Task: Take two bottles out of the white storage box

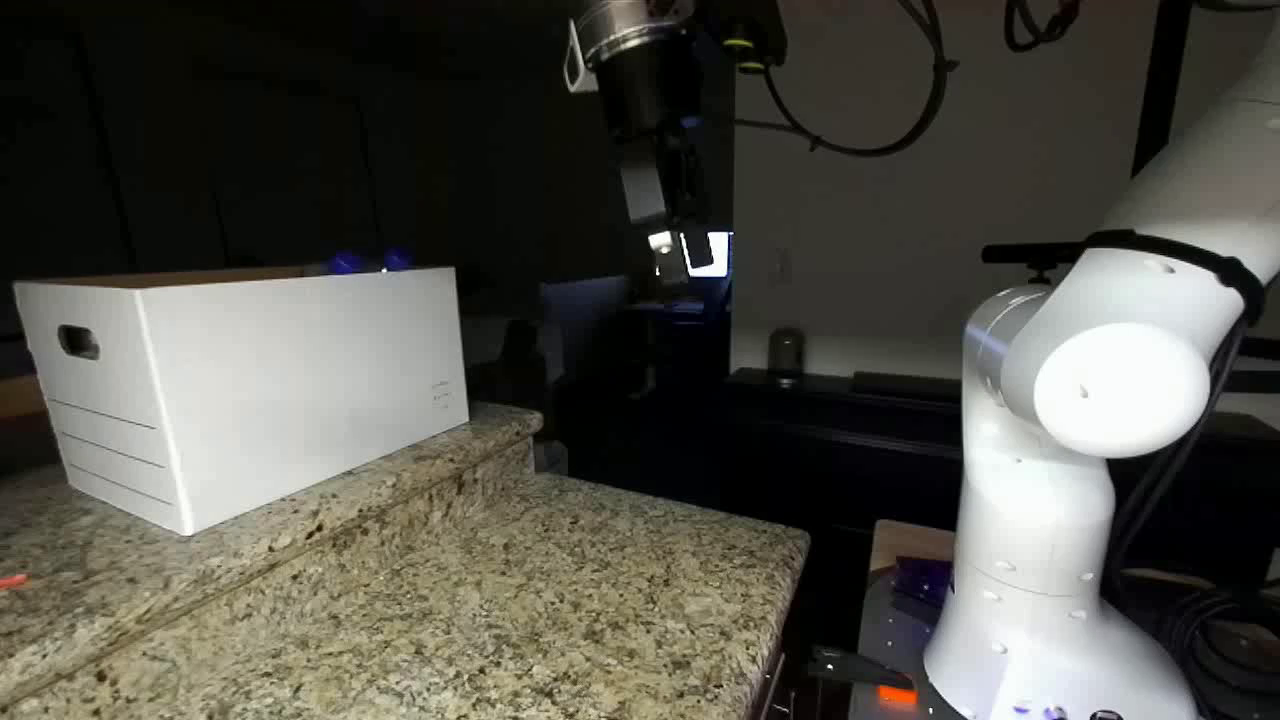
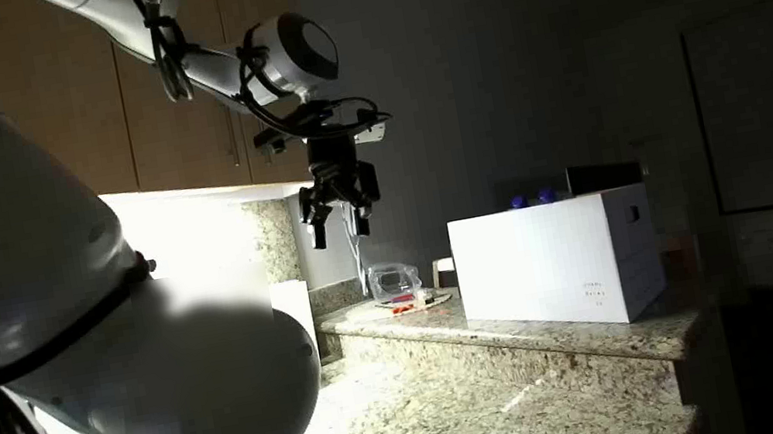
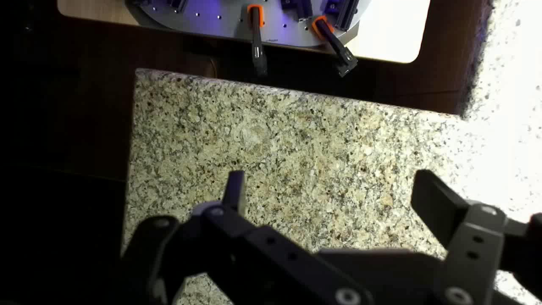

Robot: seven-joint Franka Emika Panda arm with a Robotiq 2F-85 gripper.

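The white storage box (image 1: 310,390) (image 2: 535,263) stands upright on the raised granite ledge, a slot handle in its short end. Two rounded blue tops (image 1: 345,263) (image 2: 546,196) peek just above its rim in both exterior views. They look like the tops of the bottles, but the walls hide everything below, so I cannot be sure. My gripper (image 2: 341,235) hangs in the air, fingers pointing down, well apart from the box and about level with its top. In the wrist view the gripper (image 3: 329,174) is open wide, with only the countertop far beneath it.
The lower granite counter (image 2: 468,423) lies a step below the ledge (image 2: 516,333). A clear plastic container (image 2: 395,278) and small coloured items sit farther along the ledge. Wooden cabinets (image 2: 181,118) hang behind the arm. Clamps (image 3: 256,42) hold the robot's base plate.
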